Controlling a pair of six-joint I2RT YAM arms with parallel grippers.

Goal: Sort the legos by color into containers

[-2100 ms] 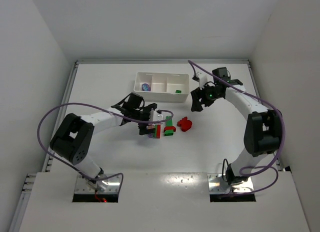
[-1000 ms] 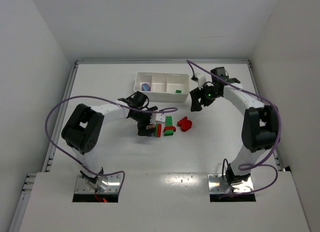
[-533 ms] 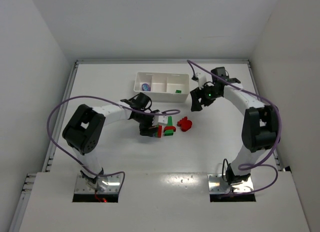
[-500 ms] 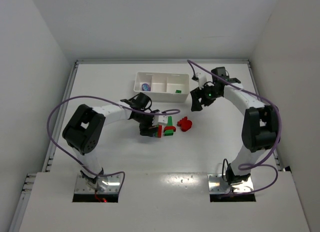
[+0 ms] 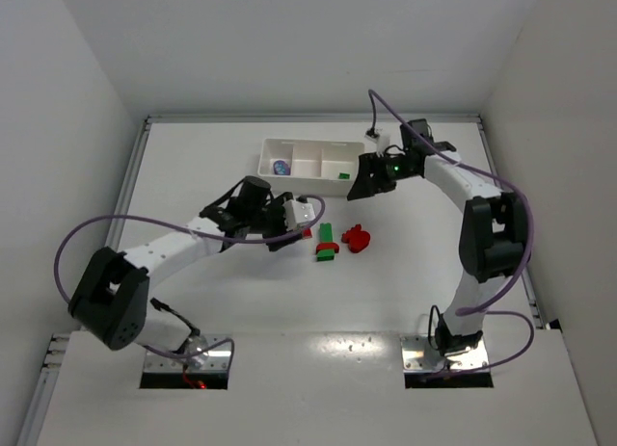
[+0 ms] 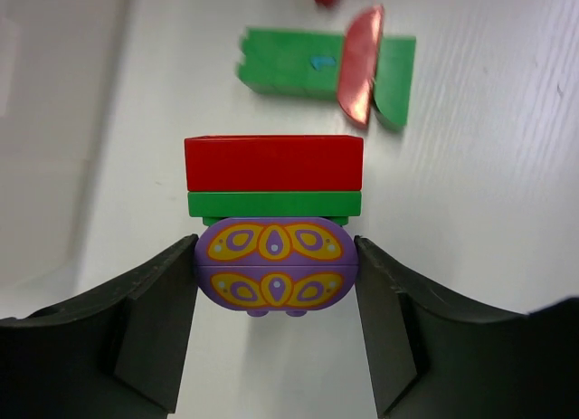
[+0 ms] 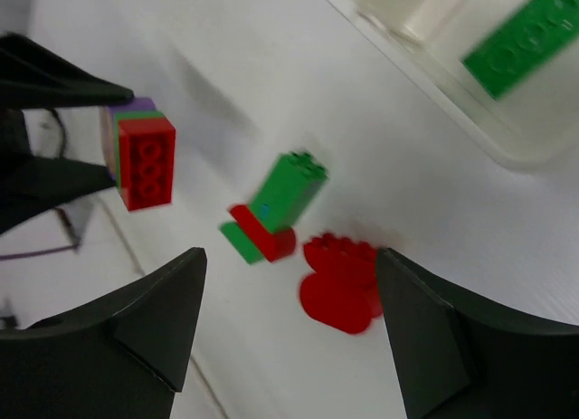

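Note:
My left gripper point(image 6: 274, 276) is shut on a purple lego with a yellow pattern point(image 6: 271, 267). A green plate point(image 6: 274, 204) and a red brick point(image 6: 273, 163) are stacked on it. In the top view this stack point(image 5: 307, 233) is at the left gripper point(image 5: 301, 228), just left of a green-and-red lego cluster point(image 5: 327, 242). A flat red lego point(image 5: 357, 238) lies to the right of the cluster. My right gripper point(image 5: 360, 187) hangs open by the right end of the white tray point(image 5: 311, 145). Its jaws point(image 7: 289, 254) hold nothing and frame the red lego point(image 7: 342, 283).
The tray's left compartment holds a purple piece point(image 5: 281, 166). Its right compartment holds a green brick point(image 5: 342, 175), which also shows in the right wrist view as the green brick point(image 7: 520, 43). White walls close in the table at the back and on both sides.
The left gripper closed on the stack and lifted it a little, almost straight up. The right gripper moved left toward the tray's right end.

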